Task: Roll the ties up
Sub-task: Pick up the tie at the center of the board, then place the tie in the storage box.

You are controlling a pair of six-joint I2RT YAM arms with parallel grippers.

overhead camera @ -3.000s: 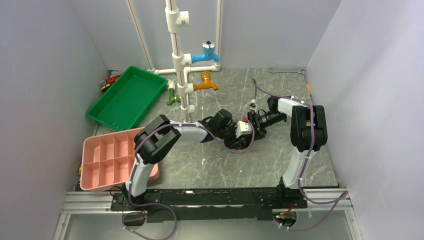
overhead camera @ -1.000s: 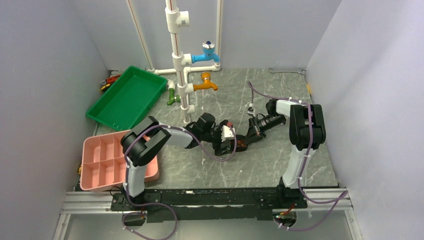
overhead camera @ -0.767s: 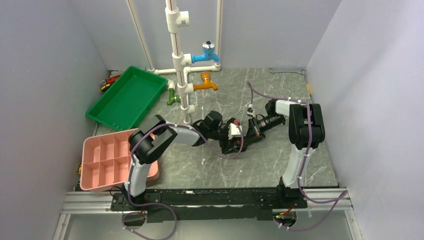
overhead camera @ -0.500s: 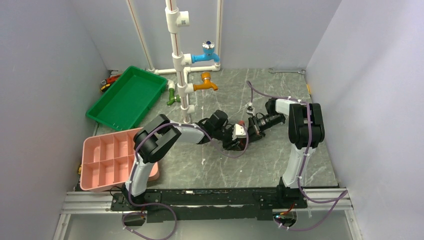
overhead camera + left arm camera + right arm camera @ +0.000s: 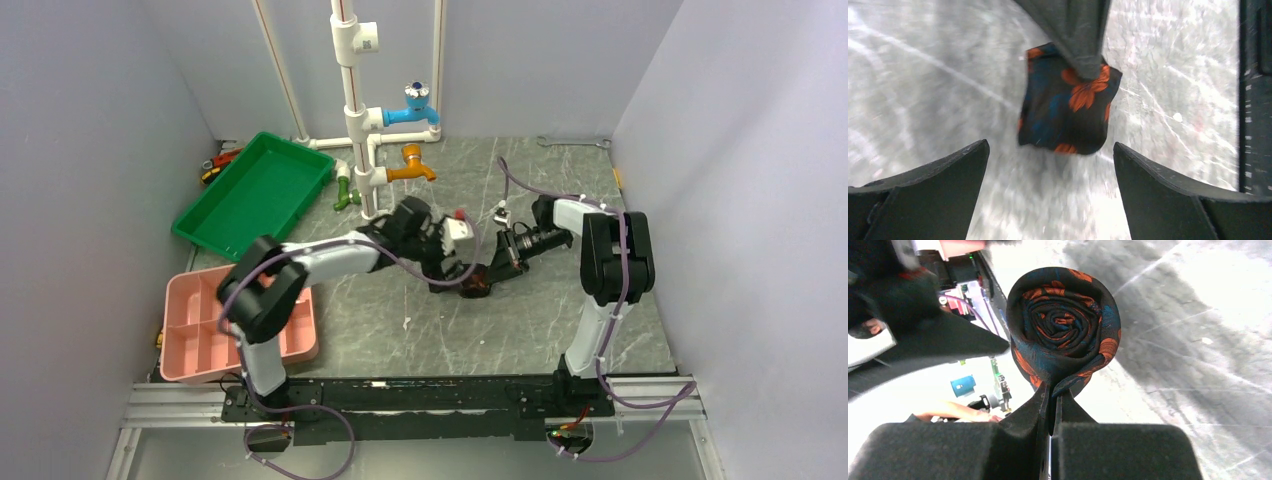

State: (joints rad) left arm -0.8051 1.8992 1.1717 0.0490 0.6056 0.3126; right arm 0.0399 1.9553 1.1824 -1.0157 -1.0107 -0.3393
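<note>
While both arms reach over the middle of the grey table [image 5: 540, 330], the left gripper [image 5: 1050, 150] stands wide open, holding nothing, with the tie [image 5: 1063, 325] between and beyond its fingers. The right gripper [image 5: 1050, 397] is clamped on the tie's outer end. The tie is a tight coil at table level; whether it touches the table cannot be told.

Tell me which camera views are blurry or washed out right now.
Left wrist: motion blur smears the table into streaks and softens the edges of the rolled tie. Right wrist: the tie is crisp, but the background on the left is blown out to white. Top external: sharp except for the motion-blurred left arm, and evenly lit, with only soft shadows.
</note>
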